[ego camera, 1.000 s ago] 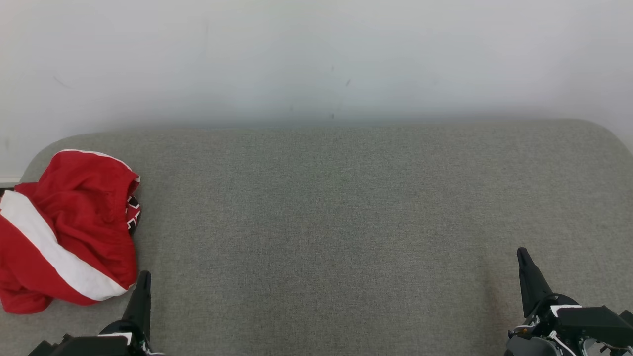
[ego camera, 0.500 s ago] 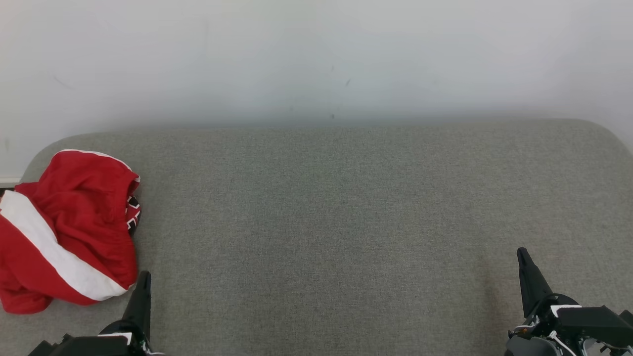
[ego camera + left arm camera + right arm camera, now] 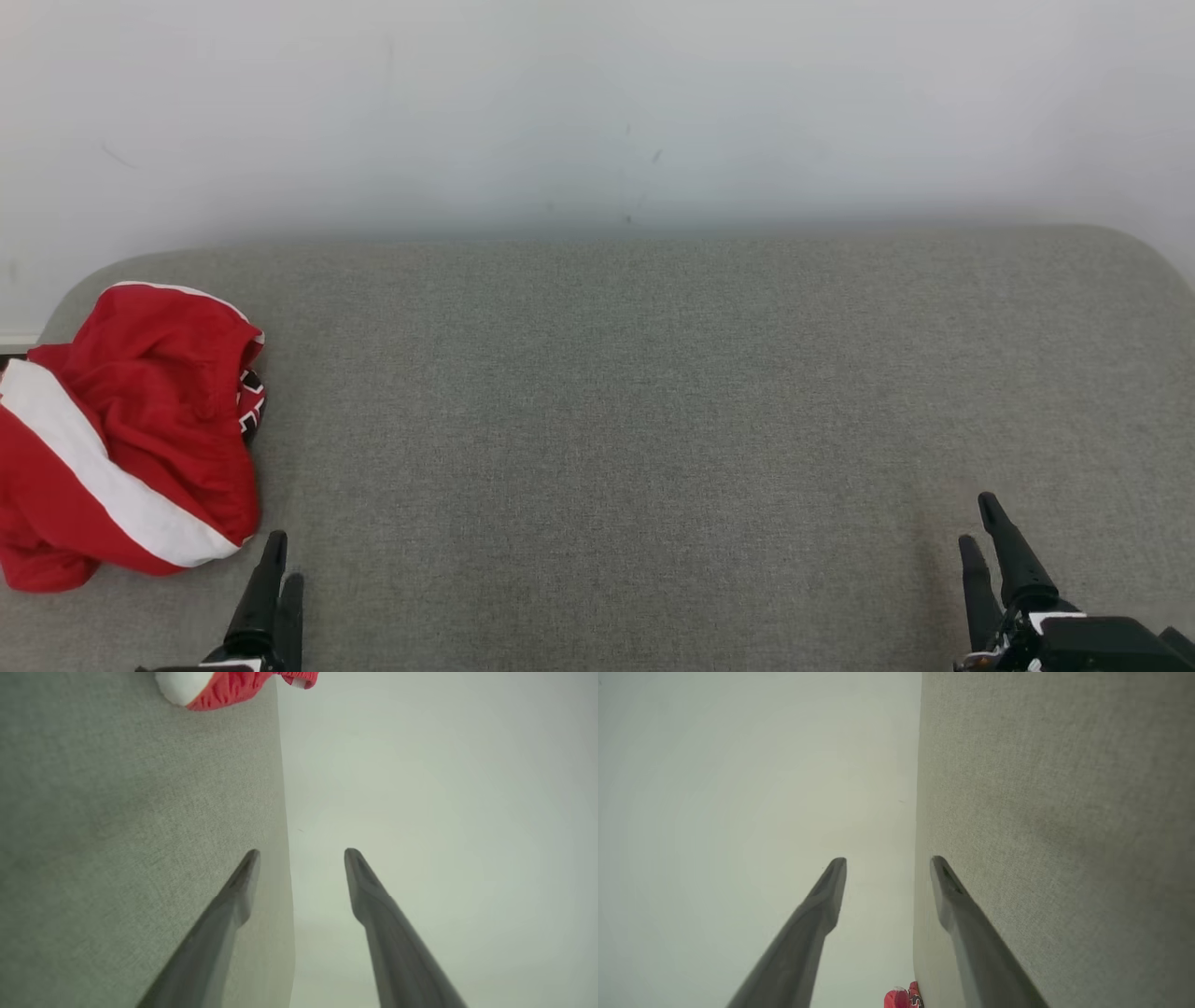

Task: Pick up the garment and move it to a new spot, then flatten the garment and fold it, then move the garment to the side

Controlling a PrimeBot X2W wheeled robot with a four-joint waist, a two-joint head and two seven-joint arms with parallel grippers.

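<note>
A crumpled red garment [image 3: 131, 429] with a broad white stripe lies bunched at the far left of the grey fabric surface [image 3: 635, 420]; its edge shows at the top of the left wrist view [image 3: 224, 688] and as a small red patch low in the right wrist view [image 3: 901, 998]. My left gripper [image 3: 280, 565] stands open at the lower left, just right of the garment's near corner and apart from it, nothing between its fingers [image 3: 233, 900]. My right gripper [image 3: 980, 527] stands open at the lower right, far from the garment, with nothing between its fingers [image 3: 822, 900].
A pale wall [image 3: 597, 112] rises directly behind the grey surface along its whole far edge. The surface has rounded far corners at left and right. A strip of skirting shows at the left edge [image 3: 14, 343].
Both grippers have opened from shut: each now shows two parted fingers. Both have also drawn back a little toward the near edge. The garment has not moved.
</note>
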